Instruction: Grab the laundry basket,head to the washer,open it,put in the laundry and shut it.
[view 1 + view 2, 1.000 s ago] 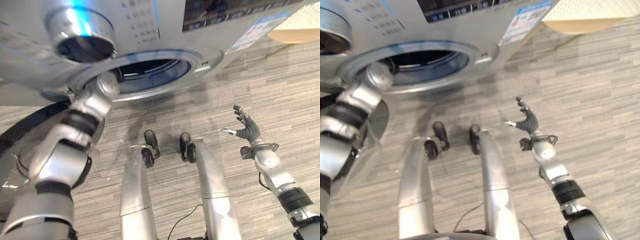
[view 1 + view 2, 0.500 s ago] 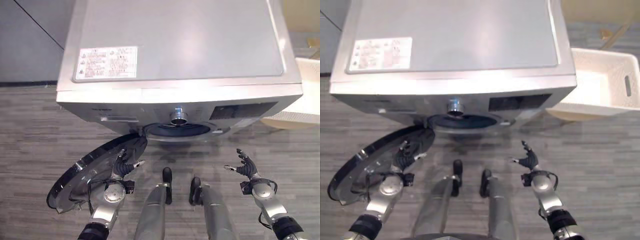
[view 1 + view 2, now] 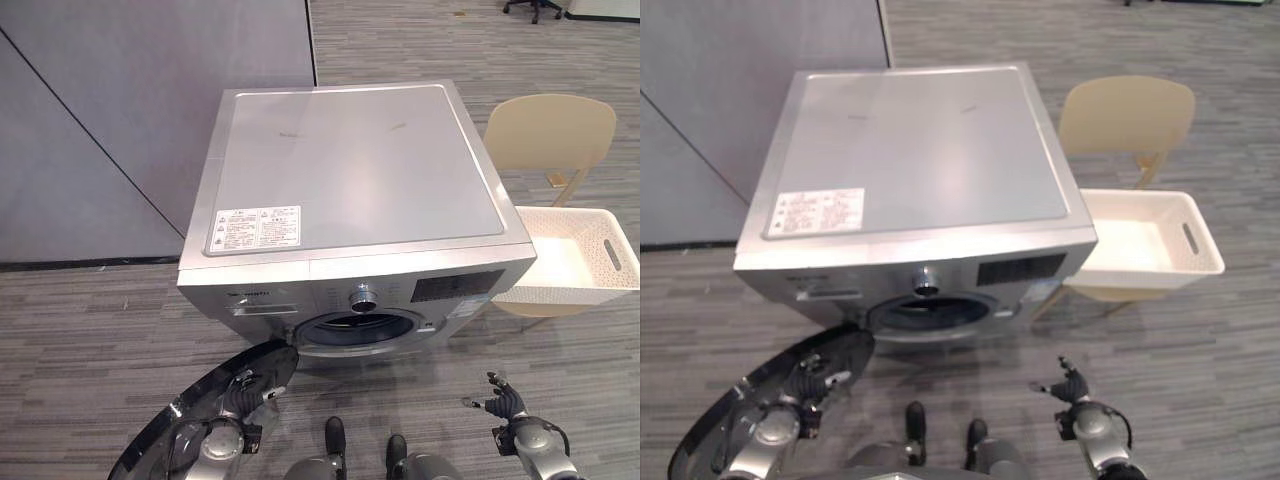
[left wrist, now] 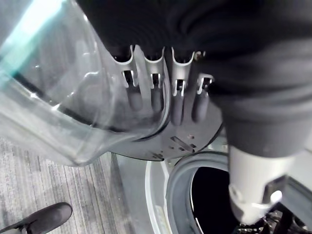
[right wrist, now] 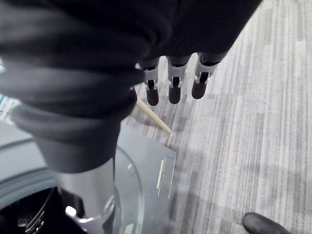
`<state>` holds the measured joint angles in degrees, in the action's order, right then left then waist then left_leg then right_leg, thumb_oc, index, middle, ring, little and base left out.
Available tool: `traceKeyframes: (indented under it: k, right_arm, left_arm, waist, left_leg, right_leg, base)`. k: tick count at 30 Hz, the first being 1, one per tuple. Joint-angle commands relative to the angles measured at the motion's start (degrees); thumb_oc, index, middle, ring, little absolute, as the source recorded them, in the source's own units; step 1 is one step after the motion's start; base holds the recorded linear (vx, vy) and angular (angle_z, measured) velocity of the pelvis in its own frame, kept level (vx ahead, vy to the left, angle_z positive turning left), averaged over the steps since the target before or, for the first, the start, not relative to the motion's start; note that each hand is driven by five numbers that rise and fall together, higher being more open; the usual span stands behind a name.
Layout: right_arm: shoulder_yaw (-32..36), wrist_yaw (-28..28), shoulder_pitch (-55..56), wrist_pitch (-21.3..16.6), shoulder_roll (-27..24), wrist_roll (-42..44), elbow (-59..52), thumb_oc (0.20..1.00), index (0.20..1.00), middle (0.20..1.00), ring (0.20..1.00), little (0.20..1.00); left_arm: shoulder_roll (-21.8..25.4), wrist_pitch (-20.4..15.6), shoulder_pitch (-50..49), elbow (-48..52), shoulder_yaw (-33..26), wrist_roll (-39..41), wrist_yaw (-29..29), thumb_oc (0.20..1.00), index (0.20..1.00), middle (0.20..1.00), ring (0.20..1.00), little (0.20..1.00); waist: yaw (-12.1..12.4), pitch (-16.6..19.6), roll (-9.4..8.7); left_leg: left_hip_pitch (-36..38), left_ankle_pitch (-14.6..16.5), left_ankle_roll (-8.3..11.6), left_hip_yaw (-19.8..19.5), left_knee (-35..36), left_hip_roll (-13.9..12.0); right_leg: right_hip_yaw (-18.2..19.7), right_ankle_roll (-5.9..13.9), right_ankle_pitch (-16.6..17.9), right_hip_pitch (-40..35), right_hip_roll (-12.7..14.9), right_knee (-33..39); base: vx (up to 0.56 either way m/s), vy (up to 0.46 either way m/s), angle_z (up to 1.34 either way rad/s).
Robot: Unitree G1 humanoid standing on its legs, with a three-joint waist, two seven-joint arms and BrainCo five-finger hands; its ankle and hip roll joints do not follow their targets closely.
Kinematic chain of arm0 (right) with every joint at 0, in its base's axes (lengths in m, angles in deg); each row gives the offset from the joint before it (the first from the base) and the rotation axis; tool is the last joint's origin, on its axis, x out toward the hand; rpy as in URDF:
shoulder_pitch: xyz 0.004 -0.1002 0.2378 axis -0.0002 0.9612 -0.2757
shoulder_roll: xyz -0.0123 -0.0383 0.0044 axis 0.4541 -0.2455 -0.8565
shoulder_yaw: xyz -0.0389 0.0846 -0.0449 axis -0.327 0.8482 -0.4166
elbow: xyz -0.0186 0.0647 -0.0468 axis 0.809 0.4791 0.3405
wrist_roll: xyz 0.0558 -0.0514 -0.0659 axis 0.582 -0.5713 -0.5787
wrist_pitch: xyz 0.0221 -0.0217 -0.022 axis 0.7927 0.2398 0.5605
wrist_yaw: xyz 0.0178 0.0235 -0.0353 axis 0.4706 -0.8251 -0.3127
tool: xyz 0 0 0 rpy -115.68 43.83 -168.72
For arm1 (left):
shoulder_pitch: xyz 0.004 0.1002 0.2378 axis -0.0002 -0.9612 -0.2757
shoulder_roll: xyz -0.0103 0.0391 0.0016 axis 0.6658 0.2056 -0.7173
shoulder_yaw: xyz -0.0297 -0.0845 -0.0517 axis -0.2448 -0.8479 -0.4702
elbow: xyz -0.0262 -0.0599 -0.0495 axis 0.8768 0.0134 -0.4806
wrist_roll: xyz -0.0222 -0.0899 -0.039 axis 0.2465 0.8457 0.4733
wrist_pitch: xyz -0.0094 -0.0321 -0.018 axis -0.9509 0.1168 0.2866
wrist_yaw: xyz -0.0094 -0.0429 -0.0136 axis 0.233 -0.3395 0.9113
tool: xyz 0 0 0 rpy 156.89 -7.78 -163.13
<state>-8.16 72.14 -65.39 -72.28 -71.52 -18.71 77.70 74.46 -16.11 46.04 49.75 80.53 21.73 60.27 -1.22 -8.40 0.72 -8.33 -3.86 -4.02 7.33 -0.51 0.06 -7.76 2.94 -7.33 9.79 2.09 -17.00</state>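
Observation:
The silver front-loading washer (image 3: pixel 350 170) stands in the middle, its round opening (image 3: pixel 358 328) dark and uncovered. Its door (image 3: pixel 190 430) hangs swung out to the lower left. My left hand (image 3: pixel 243 398) rests at the door's inner side; in the left wrist view its straight fingers (image 4: pixel 157 92) lie against the door's clear bowl (image 4: pixel 63 97). My right hand (image 3: pixel 503 404) hovers open over the floor right of the opening, holding nothing, its fingers (image 5: pixel 174 87) straight. The white laundry basket (image 3: pixel 560 295) sits on a seat to the washer's right, its inside bare white.
A beige chair (image 3: pixel 548 130) carries the basket beside the washer's right flank. A grey partition wall (image 3: pixel 130 130) runs behind and left of the washer. Grey striped carpet (image 3: pixel 80 330) spreads in front and to the left.
The camera has pulled up and back, from close at the opening to the whole washer. My left arm has come away from the opening and its hand now lies by the open door.

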Motion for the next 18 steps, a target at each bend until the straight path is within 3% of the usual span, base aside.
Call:
traceKeyframes:
  k: [1, 2, 5, 8, 9, 10, 13, 14, 15, 18]
  right_arm:
    - [-0.3, -0.2, 0.7, -1.2, -0.1, -0.6, -3.2, 1.0, 1.0, 1.0, 1.0, 1.0]
    - [-0.2, -0.4, 1.1, -1.3, 0.1, -0.7, -3.4, 1.0, 1.0, 1.0, 1.0, 1.0]
    - [-0.4, -0.6, 0.9, -1.2, 0.5, 0.0, -3.6, 1.0, 1.0, 1.0, 1.0, 1.0]
    - [-0.5, -1.4, -0.3, -1.4, -0.4, 1.1, -4.0, 1.0, 1.0, 1.0, 1.0, 1.0]
    - [-0.4, -1.7, -0.6, -1.5, -1.0, 1.3, -4.1, 1.0, 1.0, 1.0, 1.0, 1.0]
    - [-0.3, -1.8, -0.8, -1.5, -1.2, 1.3, -4.2, 1.0, 1.0, 1.0, 1.0, 1.0]
    - [0.5, -1.9, 0.4, -1.2, -1.4, 1.1, -4.8, 1.0, 1.0, 1.0, 1.0, 1.0]
    - [0.6, -1.9, 0.4, -1.2, -1.4, 1.1, -4.8, 1.0, 1.0, 1.0, 1.0, 1.0]
    - [0.6, -1.5, 1.1, -1.6, -1.7, 1.1, -4.6, 1.0, 1.0, 1.0, 1.0, 1.0]
    - [0.4, -1.0, 1.2, -1.4, -1.6, 1.0, -2.8, 1.0, 1.0, 1.0, 1.0, 1.0]
  left_arm:
    - [1.7, -1.9, 1.5, 2.2, -2.0, -2.6, -2.0, 1.0, 1.0, 1.0, 1.0, 1.0]
    - [1.8, -1.9, 1.3, 2.2, -1.8, -3.2, -2.2, 1.0, 1.0, 1.0, 1.0, 1.0]
    - [1.4, -1.9, 0.8, 2.2, -2.1, -3.2, -2.6, 1.0, 1.0, 1.0, 1.0, 1.0]
    - [0.6, -1.8, 0.7, 2.3, -2.0, -2.5, -2.8, 1.0, 1.0, 1.0, 1.0, 1.0]
    - [0.3, -1.7, 0.7, 2.2, -1.8, -2.3, -3.0, 1.0, 1.0, 1.0, 1.0, 1.0]
    - [0.1, -1.8, 0.9, 2.2, -1.8, -2.2, -3.0, 1.0, 1.0, 1.0, 1.0, 1.0]
    - [-0.2, -1.7, 0.7, 2.7, -1.4, -2.7, -2.5, 1.0, 1.0, 1.0, 1.0, 1.0]
    - [-0.2, -1.7, 0.7, 2.7, -1.4, -2.7, -2.5, 1.0, 1.0, 1.0, 1.0, 1.0]
    - [0.2, -1.8, 0.3, 3.5, -1.2, -3.1, -2.0, 1.0, 1.0, 1.0, 1.0, 1.0]
    - [0.2, -1.6, 0.4, 4.2, -0.6, -3.4, -2.1, 1.0, 1.0, 1.0, 1.0, 1.0]
  waist:
    - [1.1, -2.5, -0.8]
    - [1.8, -1.6, -1.38]
    - [4.2, -0.2, -2.58]
    - [5.1, -0.8, -1.2]
    - [5.6, -1.9, -0.59]
    - [5.7, -2.6, -0.28]
    - [4.1, -3.4, -1.57]
    - [4.1, -3.3, -1.48]
    - [3.1, -2.9, -3.83]
    - [2.1, -1.6, -3.62]
  left_leg:
    - [0.0, 1.0, 3.08, -1.8, 1.5, -0.8]
    - [-0.9, 0.2, 3.19, -1.7, 1.5, -0.5]
    - [-5.6, -3.9, 5.07, -1.2, 1.0, -0.8]
    - [-10.3, -9.2, 8.64, -1.9, 2.4, -1.9]
    - [-11.2, -11.4, 10.59, -3.1, 2.5, -2.2]
    - [-11.7, -11.7, 11.27, -4.5, 2.3, -2.0]
    - [-10.9, -6.1, 8.66, -4.7, -3.0, -1.5]
    - [-11.0, -6.1, 8.67, -4.7, -3.1, -1.6]
    - [-8.6, 2.3, 7.04, -5.8, -10.6, -1.3]
    - [-3.5, 4.4, 7.07, -7.4, -8.5, -2.8]
  right_leg:
    - [1.4, 4.36, -1.7, -2.7, -0.6, -8.3]
    - [2.3, 4.31, -1.9, -4.8, -1.9, -8.2]
    - [3.4, 0.59, -7.2, -10.2, -4.0, 3.1]
    - [4.3, -1.16, -6.7, -9.7, -6.9, 9.6]
    - [4.0, -1.69, -6.2, -8.9, -7.3, 9.1]
    - [3.8, -2.03, -5.9, -8.4, -7.5, 9.1]
    - [0.9, -1.06, -3.6, -7.0, -4.7, 10.5]
    - [0.9, -1.08, -3.4, -6.9, -4.8, 10.5]
    - [-0.3, -0.47, -1.1, -5.9, -1.4, 12.1]
    - [-1.0, -0.14, -0.3, -5.6, -0.8, 13.1]
  base:
    - [-0.19, -0.068, 0.1]
    - [-0.19, -0.114, 0.25]
    - [-0.23, -0.119, -0.03]
    - [-0.37, -0.095, -0.12]
    - [-0.36, -0.046, 0.06]
    - [-0.37, -0.028, 0.24]
    - [-0.29, -0.003, 0.23]
    - [-0.3, 0.056, 0.61]
    - [-0.23, 0.045, 0.69]
    - [-0.11, 0.103, 0.47]
